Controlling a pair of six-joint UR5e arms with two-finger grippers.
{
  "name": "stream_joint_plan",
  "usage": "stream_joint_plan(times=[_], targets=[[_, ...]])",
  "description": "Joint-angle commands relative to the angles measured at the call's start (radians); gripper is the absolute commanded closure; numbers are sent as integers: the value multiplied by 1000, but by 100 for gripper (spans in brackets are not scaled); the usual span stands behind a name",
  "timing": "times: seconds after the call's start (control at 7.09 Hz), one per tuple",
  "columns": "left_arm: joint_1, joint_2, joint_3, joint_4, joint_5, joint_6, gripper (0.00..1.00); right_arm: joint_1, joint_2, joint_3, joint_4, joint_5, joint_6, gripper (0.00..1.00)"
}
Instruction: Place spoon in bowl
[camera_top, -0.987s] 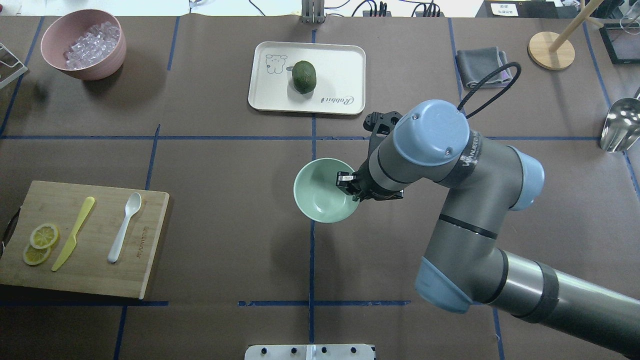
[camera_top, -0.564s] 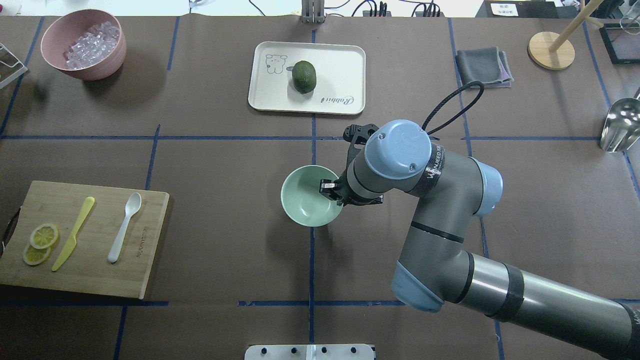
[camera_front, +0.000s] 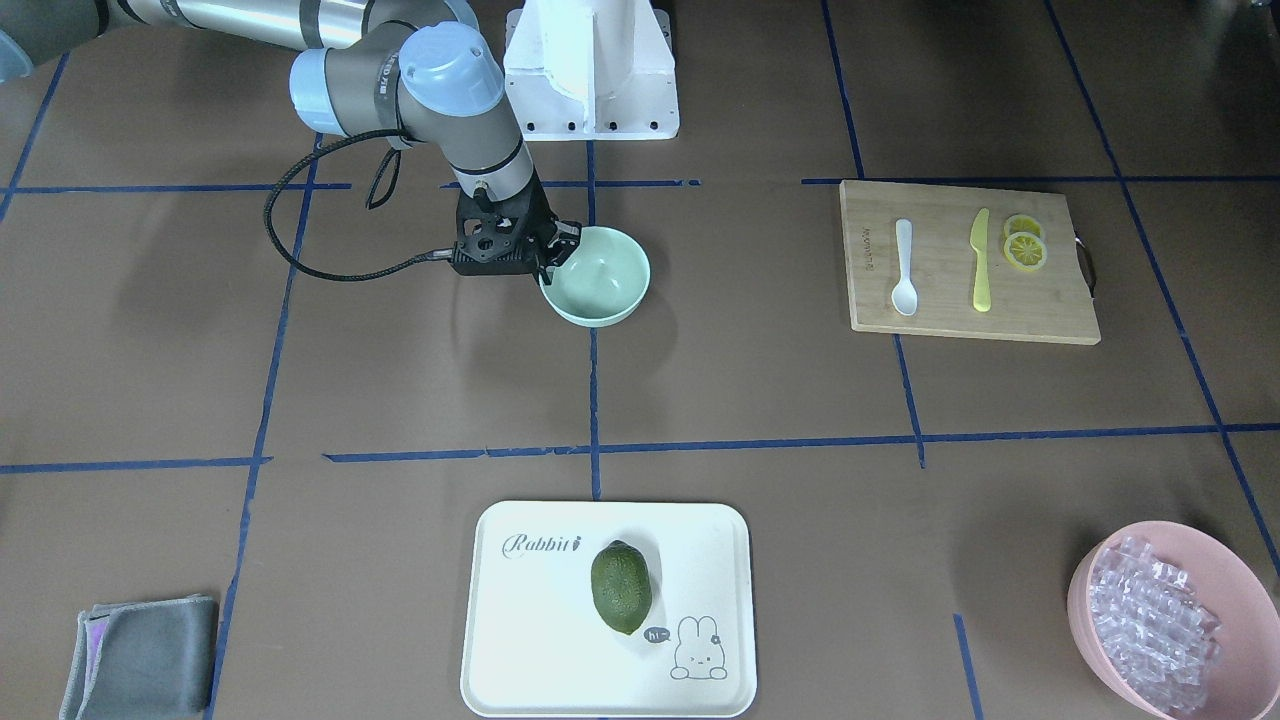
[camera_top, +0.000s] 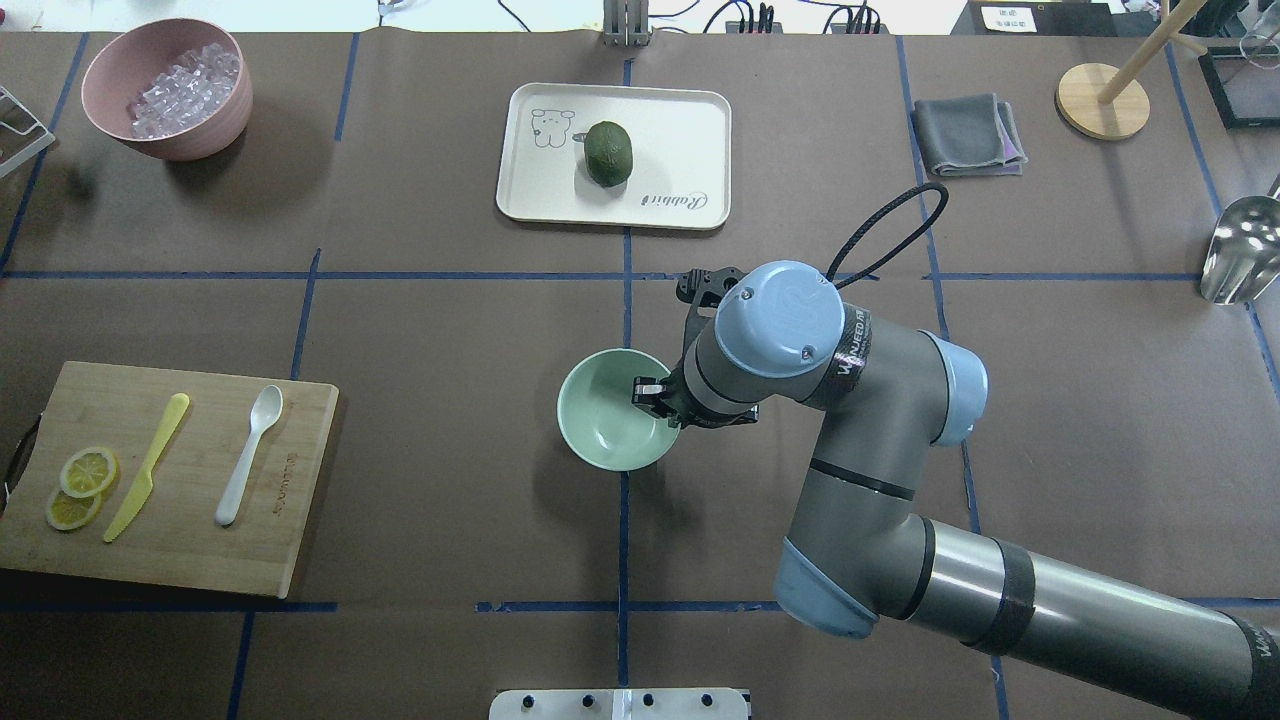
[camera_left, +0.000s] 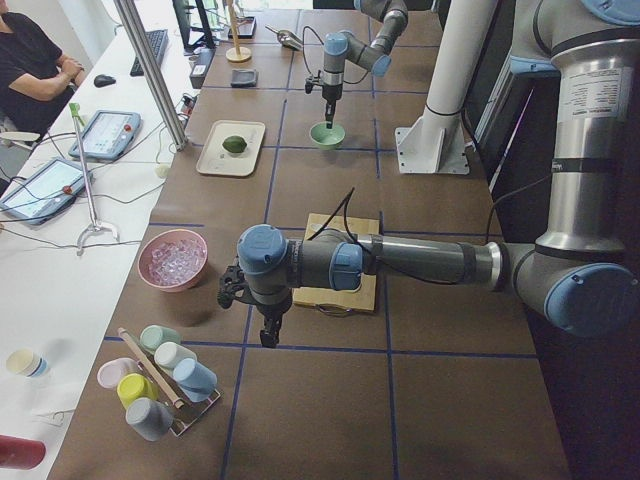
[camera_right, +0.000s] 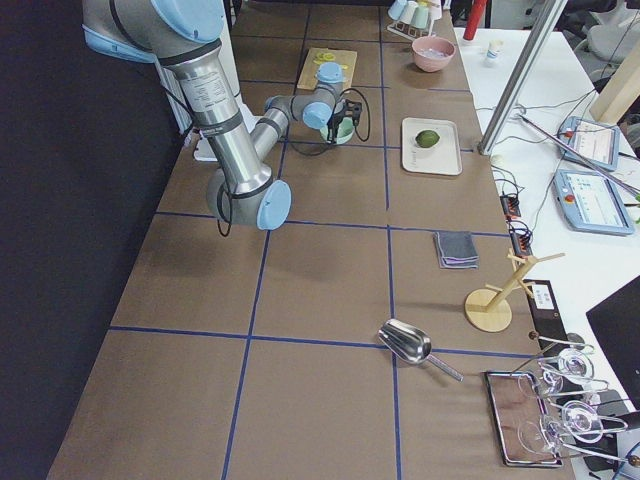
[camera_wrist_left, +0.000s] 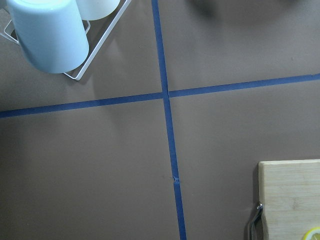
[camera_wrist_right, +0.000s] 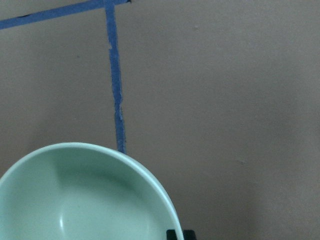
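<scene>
Brown tabletop carries the bowl, its rim clamped by the right pincer. The spoon lies on the board. Whether the left pincer is apart or together cannot be told.

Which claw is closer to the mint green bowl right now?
Right. The right claw grips the bowl's rim; the left claw hangs far off, past the cutting board.

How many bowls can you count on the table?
2: a green bowl mid-table, its rim in the right claw, and a pink bowl of ice at the far left corner.
</scene>
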Motion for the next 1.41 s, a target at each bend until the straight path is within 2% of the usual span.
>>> stream_joint_plan(times=[0.0,0.14,0.42,0.85,1.13,1.27], targets=[[0,0,1,0,0,0,0,-4,2,0,3,1,-1,58],[0,0,1,0,0,1,0,-5,2,3,3,1,-8,1],[0,0,1,0,0,0,0,-4,0,6,58,6,4,0],[0,-5,-11,-2,0,1,0,-2,0,20,59,6,4,0],[9,-7,-119,5,2,-2,0,16,0,52,59,6,4,0],[18,-4,-190,14,0,-67,0,19,0,56,59,7,4,0]])
